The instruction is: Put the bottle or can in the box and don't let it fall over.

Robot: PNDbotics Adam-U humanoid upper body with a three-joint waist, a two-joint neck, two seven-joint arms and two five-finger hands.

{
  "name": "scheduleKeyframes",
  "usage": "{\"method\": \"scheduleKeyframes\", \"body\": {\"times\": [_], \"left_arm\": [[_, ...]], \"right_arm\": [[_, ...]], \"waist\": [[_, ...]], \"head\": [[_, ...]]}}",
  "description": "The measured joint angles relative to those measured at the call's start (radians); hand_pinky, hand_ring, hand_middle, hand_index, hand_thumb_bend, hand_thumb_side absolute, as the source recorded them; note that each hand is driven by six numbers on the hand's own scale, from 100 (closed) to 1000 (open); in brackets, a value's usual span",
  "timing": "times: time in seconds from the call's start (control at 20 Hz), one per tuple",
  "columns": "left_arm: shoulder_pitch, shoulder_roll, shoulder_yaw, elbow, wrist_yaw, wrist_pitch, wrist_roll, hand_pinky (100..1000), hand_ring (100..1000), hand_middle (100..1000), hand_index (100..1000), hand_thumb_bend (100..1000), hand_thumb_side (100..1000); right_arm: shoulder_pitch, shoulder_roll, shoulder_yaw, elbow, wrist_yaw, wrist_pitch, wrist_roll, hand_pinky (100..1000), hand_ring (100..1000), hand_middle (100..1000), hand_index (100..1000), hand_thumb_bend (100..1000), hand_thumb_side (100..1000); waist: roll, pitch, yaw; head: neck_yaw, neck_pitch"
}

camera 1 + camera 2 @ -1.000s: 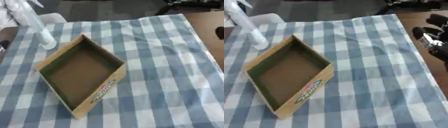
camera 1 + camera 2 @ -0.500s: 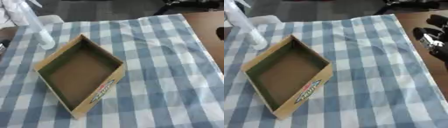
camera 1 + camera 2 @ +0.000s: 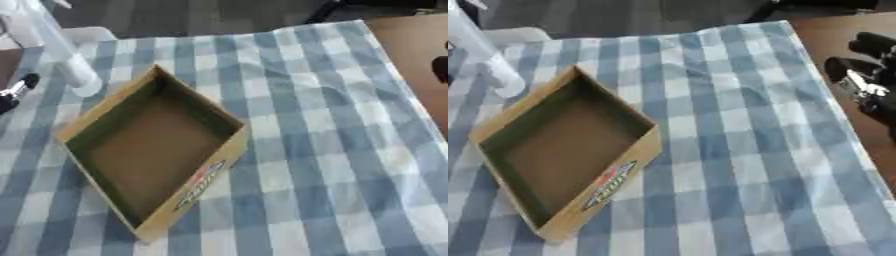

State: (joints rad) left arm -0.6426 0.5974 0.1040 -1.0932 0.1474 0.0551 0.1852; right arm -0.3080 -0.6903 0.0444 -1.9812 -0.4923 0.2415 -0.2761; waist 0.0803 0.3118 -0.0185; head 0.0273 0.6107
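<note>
Brown cardboard, open at the top and turned cornerwise: your box (image 3: 153, 155) lies on the left half of the blue-and-white checked cloth (image 3: 332, 165) with nothing inside it, a printed label on its near right wall. Your bottle (image 3: 61, 55), pale and see-through, stands at the far left just beyond the box's far left wall, leaning, with its top running out of view at the upper left. You can see a small dark part with a silver bit (image 3: 16, 91) at the left edge, just near the bottle; what it is cannot be told. Your right hand (image 3: 866, 87) shows at the right edge over the bare brown table (image 3: 833, 35), off the cloth and well apart from box and bottle; it is open.
</note>
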Motion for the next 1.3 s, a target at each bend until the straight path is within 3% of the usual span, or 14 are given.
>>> {"method": "scheduleKeyframes", "body": {"times": [1.3], "left_arm": [[-0.201,-0.046,-0.039,0.113,-0.09,-0.024,-0.06,985,904,810,845,730,300]], "right_arm": [[-0.03,0.01,0.018,0.0,-0.011,-0.003,0.005,956,888,888,899,391,303]], "waist": [[-0.006,0.024,-0.026]], "head": [[0.023,-0.06]]}}
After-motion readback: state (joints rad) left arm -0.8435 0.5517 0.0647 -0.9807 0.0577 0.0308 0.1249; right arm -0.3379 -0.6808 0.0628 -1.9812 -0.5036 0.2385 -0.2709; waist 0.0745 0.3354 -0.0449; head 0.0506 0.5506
